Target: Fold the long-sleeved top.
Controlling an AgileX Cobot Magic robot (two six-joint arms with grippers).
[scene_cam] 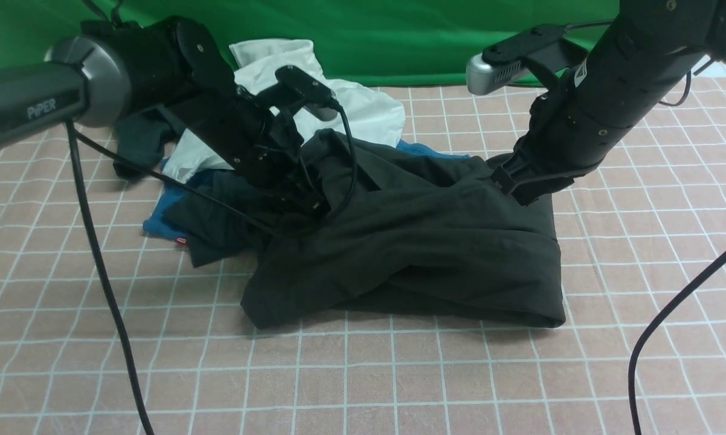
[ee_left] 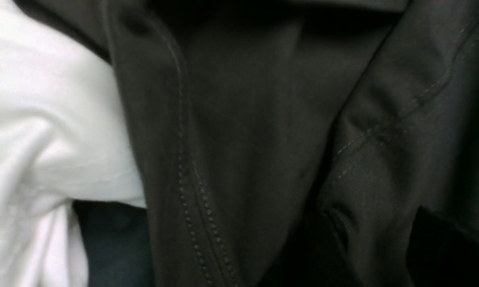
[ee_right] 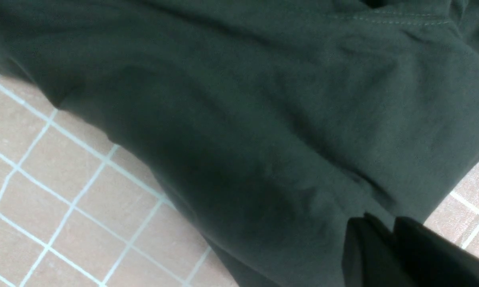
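- Large black cotton long-sleeved top (scene_cam: 423,241): centre of the front view, bunched on the pink gridded tabletop (scene_cam: 363,374), one doubled edge along its lower right.
- Far edge overlaps a white shirt (scene_cam: 363,112) and a blue garment (scene_cam: 157,220) at upper left.
- Left tool (scene_cam: 305,202): buried in the cloth at centre left; opening and hold cannot be told.
- Right tool (scene_cam: 511,181): nearly shut, empty above the top's upper right edge.
- Judgement: early stage; no neat fold visible, sleeves not identifiable, flattening and folding remain.

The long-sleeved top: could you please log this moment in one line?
long-sleeved top: bunched on table | right gripper: empty above it | left gripper: in folds
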